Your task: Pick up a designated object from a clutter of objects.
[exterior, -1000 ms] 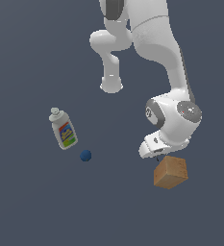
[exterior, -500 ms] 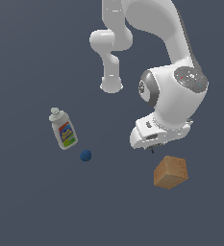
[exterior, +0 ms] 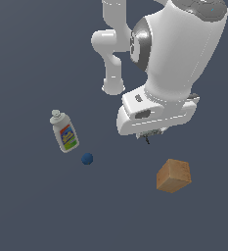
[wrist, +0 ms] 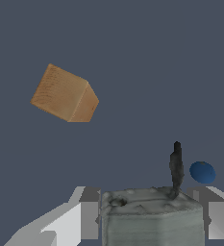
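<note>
My gripper (exterior: 151, 134) is raised well above the floor, over the space between the tan wooden cube (exterior: 173, 175) and the small blue ball (exterior: 87, 158). In the wrist view my gripper (wrist: 151, 218) is shut on the designated object (wrist: 152, 211), a small whitish-grey item with a thin dark part sticking out of it. The fingers (wrist: 80, 218) press on its sides. In the exterior view only a bit of the grey body and the dark tip of this item (exterior: 147, 140) show below the hand. The cube (wrist: 65, 94) and the ball (wrist: 202, 172) lie far below in the wrist view.
A white bottle with a colourful label (exterior: 64, 131) lies on the dark floor at the exterior view's left, near the ball. The arm's white base column (exterior: 113, 73) stands behind. The arm's large body hides part of the floor.
The hand has risen from just above the cube, up and towards the exterior camera, with the small item in it. The cube, ball and bottle have not moved.
</note>
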